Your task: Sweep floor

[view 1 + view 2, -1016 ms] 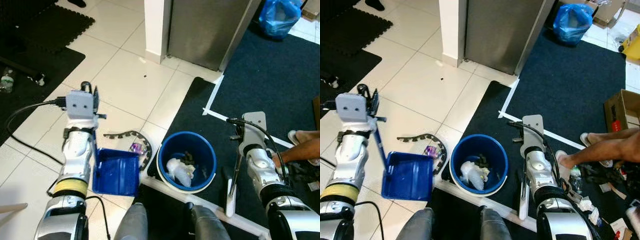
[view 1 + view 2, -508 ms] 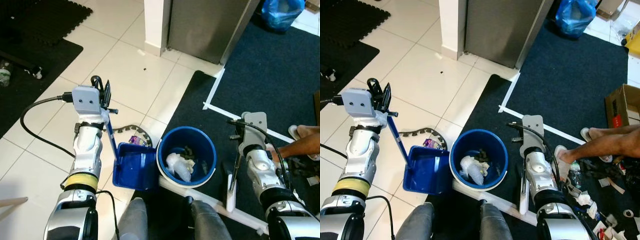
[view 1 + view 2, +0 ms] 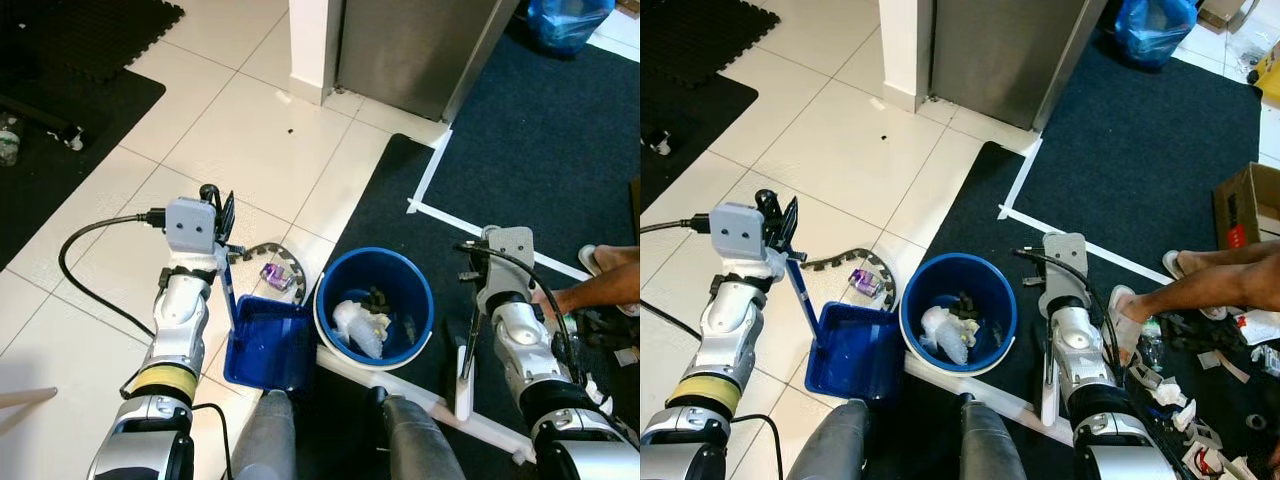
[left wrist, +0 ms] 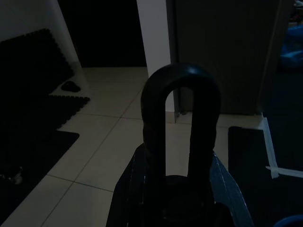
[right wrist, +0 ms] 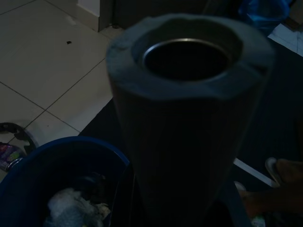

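My left gripper (image 3: 222,222) is shut on the thin blue handle of a blue dustpan (image 3: 268,343). The pan rests on the white tiles, its right edge against a blue bucket (image 3: 416,290) that holds white crumpled trash (image 3: 358,327). The handle's dark loop (image 4: 182,118) fills the left wrist view. A purple wrapper (image 3: 274,274) and a black segmented strip (image 3: 262,250) lie on the tiles just beyond the pan. My right gripper (image 3: 468,345) is shut on an upright broom handle (image 5: 189,104), right of the bucket over the dark carpet.
A person's leg and sandalled foot (image 3: 600,290) reach in at the right, near scattered litter (image 3: 1170,410). A grey cabinet (image 3: 420,50) and white pillar (image 3: 315,50) stand ahead. A white bar (image 3: 420,398) crosses the floor by my legs. Black mats (image 3: 60,110) lie far left.
My left arm has swung the dustpan to the right, from open tile to beside the bucket. The right arm has stayed in place. The camera has shifted slightly.
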`<state>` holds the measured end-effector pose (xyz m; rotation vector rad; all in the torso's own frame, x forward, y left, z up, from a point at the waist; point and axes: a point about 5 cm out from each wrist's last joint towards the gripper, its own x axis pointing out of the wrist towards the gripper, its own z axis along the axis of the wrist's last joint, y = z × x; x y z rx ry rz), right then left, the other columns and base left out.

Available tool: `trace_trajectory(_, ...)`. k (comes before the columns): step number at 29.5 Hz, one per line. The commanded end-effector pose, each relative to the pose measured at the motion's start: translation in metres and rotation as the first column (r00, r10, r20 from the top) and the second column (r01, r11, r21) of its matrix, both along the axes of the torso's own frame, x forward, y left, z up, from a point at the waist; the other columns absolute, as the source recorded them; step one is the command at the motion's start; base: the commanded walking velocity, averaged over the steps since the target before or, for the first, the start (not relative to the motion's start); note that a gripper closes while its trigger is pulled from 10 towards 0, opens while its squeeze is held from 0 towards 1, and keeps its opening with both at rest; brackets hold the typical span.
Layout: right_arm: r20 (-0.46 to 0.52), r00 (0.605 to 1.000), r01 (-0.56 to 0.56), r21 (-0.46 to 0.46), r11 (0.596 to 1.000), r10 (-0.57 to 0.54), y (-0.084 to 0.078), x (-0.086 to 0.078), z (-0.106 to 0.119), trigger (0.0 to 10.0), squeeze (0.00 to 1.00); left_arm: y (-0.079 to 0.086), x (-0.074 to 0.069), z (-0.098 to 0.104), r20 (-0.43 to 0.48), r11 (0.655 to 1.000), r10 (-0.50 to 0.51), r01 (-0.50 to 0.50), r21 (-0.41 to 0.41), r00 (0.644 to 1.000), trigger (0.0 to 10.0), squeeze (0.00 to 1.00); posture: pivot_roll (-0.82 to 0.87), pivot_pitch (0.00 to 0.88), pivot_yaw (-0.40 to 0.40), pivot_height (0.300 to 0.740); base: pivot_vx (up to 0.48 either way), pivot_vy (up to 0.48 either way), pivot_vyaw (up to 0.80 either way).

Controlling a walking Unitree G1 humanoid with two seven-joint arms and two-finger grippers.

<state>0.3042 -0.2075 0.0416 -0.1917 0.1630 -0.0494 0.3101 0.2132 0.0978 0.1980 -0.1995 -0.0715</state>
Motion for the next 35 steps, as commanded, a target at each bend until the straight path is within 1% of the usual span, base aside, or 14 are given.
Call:
trace_trajectory(1, -0.149, 0.988, 0.027, 0.006, 1.000, -0.026, -0.005, -0.022, -0.030, 10.0, 0.00, -0.001, -0.009, -0.017, -0.074, 0.999, -0.016, 0.018, 0.030, 0.997, 10.0, 0.00, 0.16, 0.278, -0.048, 0.740, 0.000, 0.000, 0.00)
trace_trajectory(6, -0.152, 0.988, 0.025, 0.008, 1.000, -0.023, -0.004, -0.023, -0.030, 10.0, 0.00, -0.005, -0.012, -0.024, -0.090, 0.999, -0.034, 0.036, 0.021, 0.995, 10.0, 0.00, 0.16, 0.280, -0.047, 0.740, 0.000, 0.000, 0.00)
trace_trajectory(7, -0.152, 0.988, 0.025, 0.009, 1.000, -0.023, -0.004, -0.023, -0.030, 10.0, 0.00, -0.007, -0.013, -0.025, -0.093, 0.999, -0.045, 0.047, 0.018, 0.995, 10.0, 0.95, 0.16, 0.283, -0.047, 0.740, 0.000, 0.000, 0.00)
trace_trajectory(9, -0.152, 0.988, 0.025, 0.009, 1.000, -0.024, -0.004, -0.023, -0.030, 10.0, 0.00, -0.008, -0.014, -0.025, -0.094, 0.998, -0.053, 0.055, 0.017, 0.994, 10.0, 0.95, 0.16, 0.283, -0.047, 0.740, 0.000, 0.000, 0.00)
trace_trajectory(10, -0.153, 0.988, 0.026, 0.008, 1.000, -0.024, -0.004, -0.023, -0.031, 10.0, 0.00, -0.009, -0.014, -0.026, -0.095, 0.998, -0.059, 0.061, 0.014, 0.994, 10.0, 1.00, 0.16, 0.282, -0.046, 0.740, 0.000, 0.000, 0.00)
trace_trajectory(15, -0.154, 0.988, 0.029, 0.007, 1.000, -0.028, -0.005, -0.023, -0.030, 10.0, 0.00, -0.017, -0.019, -0.032, -0.114, 0.996, -0.087, 0.086, -0.014, 0.990, 10.0, 1.00, 0.16, 0.280, -0.044, 0.740, 0.000, 0.000, 0.00)
trace_trajectory(16, -0.154, 0.988, 0.030, 0.007, 1.000, -0.029, -0.005, -0.023, -0.030, 10.0, 0.00, -0.018, -0.020, -0.034, -0.119, 0.996, -0.093, 0.091, -0.016, 0.989, 10.0, 0.81, 0.16, 0.279, -0.043, 0.740, 0.000, 0.000, 0.00)
trace_trajectory(17, -0.153, 0.988, 0.030, 0.007, 1.000, -0.029, -0.005, -0.023, -0.030, 10.0, 0.00, -0.020, -0.022, -0.035, -0.124, 0.995, -0.098, 0.096, -0.022, 0.987, 10.0, 0.31, 0.17, 0.277, -0.042, 0.740, 0.000, 0.000, 0.00)
trace_trajectory(27, -0.153, 0.988, 0.031, 0.008, 1.000, -0.029, -0.005, -0.023, -0.030, 10.0, 0.00, -0.020, -0.023, -0.036, -0.127, 0.995, -0.101, 0.099, -0.026, 0.987, 10.0, 0.31, 0.17, 0.277, -0.042, 0.740, 0.000, 0.000, 0.00)
trace_trajectory(28, -0.154, 0.988, 0.031, 0.007, 0.999, -0.030, -0.005, -0.022, -0.030, 10.0, 0.00, -0.021, -0.024, -0.038, -0.133, 0.994, -0.105, 0.102, -0.031, 0.986, 10.0, 0.00, 0.17, 0.276, -0.042, 0.740, 0.000, 0.000, 0.00)
trace_trajectory(29, -0.156, 0.987, 0.036, -0.001, 0.999, -0.035, -0.007, -0.022, -0.029, 10.0, 0.00, -0.021, -0.042, -0.060, -0.214, 0.993, -0.109, 0.095, -0.072, 0.971, 10.0, 0.00, 0.17, 0.264, -0.038, 0.740, 0.000, 0.000, 0.00)
trace_trajectory(30, -0.156, 0.987, 0.036, -0.001, 0.999, -0.035, -0.007, -0.022, -0.029, 10.0, 0.00, -0.021, -0.042, -0.060, -0.214, 0.993, -0.109, 0.095, -0.072, 0.971, 10.0, 0.00, 0.17, 0.264, -0.038, 0.740, 0.000, 0.000, 0.00)
trace_trajectory(32, -0.157, 0.987, 0.038, -0.006, 0.999, -0.038, -0.009, -0.021, -0.028, 10.0, 0.00, -0.021, -0.053, -0.072, -0.260, 0.992, -0.108, 0.088, -0.089, 0.959, 10.0, 0.00, 0.16, 0.259, -0.040, 0.740, 0.000, 0.000, 0.00)
trace_trajectory(35, -0.158, 0.987, 0.039, -0.008, 0.999, -0.040, -0.009, -0.021, -0.028, 10.0, 0.00, -0.020, -0.058, -0.078, -0.284, 0.993, -0.106, 0.084, -0.089, 0.953, 10.0, 0.00, 0.16, 0.255, -0.040, 0.740, 0.000, 0.000, 0.00)
